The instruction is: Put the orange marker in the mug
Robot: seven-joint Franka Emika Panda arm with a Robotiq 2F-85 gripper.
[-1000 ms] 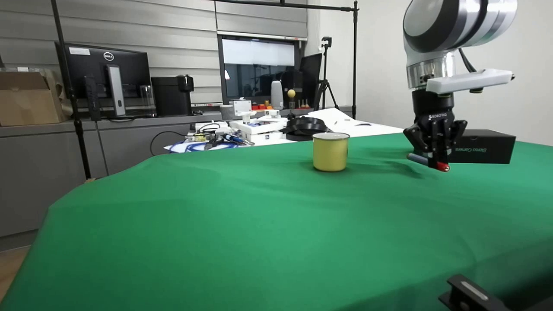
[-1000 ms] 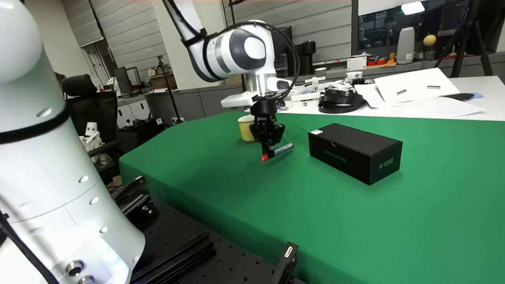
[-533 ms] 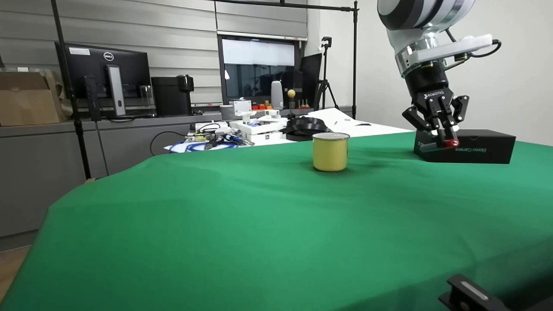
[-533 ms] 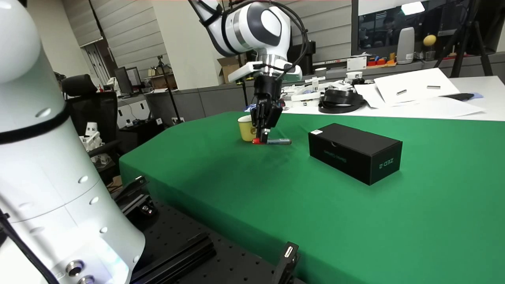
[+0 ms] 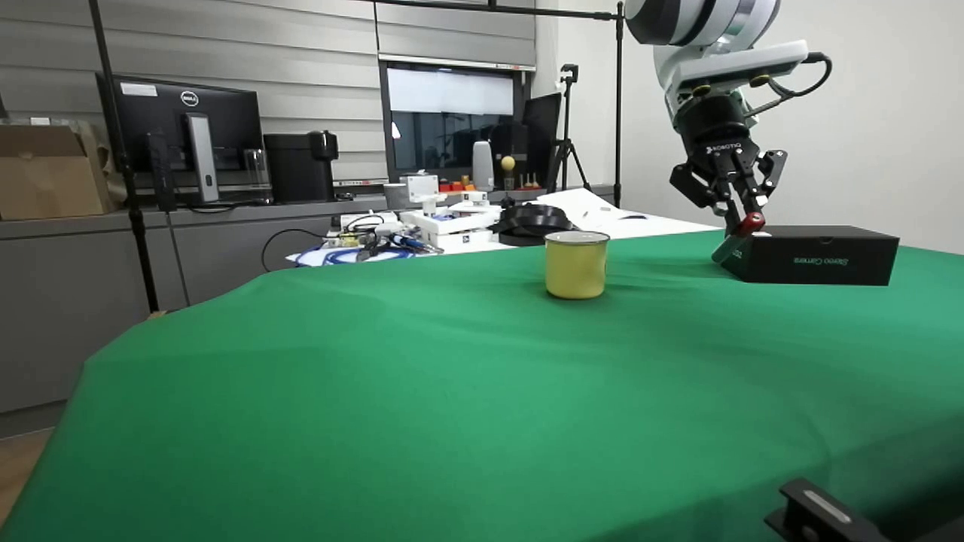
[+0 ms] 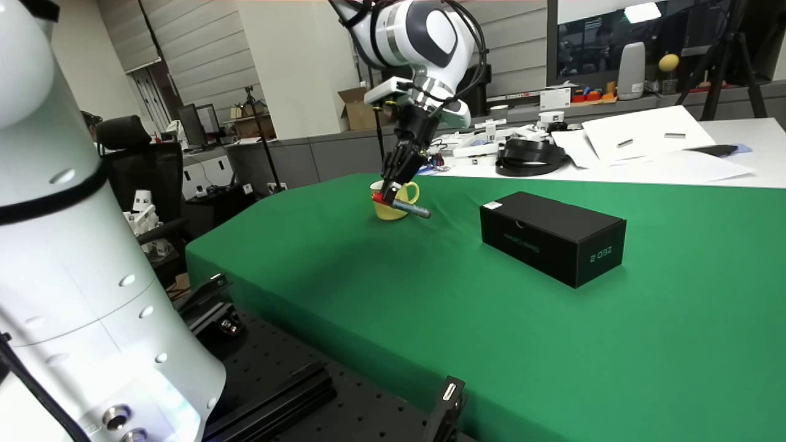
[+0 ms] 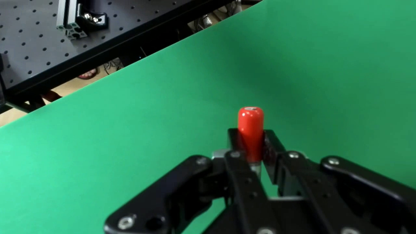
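My gripper (image 7: 251,139) pinches the marker (image 6: 410,209) by its red end, the rest slanting below the jaws. The mug (image 5: 576,268) stands apart from the jaws. I judge the carry in hand; next, I should bring the marker over the mug, steeper.

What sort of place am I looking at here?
Probably a robotics lab: there's a smooth white robot arm, a flat dark-grey metal plate drilled with rows of holes, and a thin black tripod in the background.
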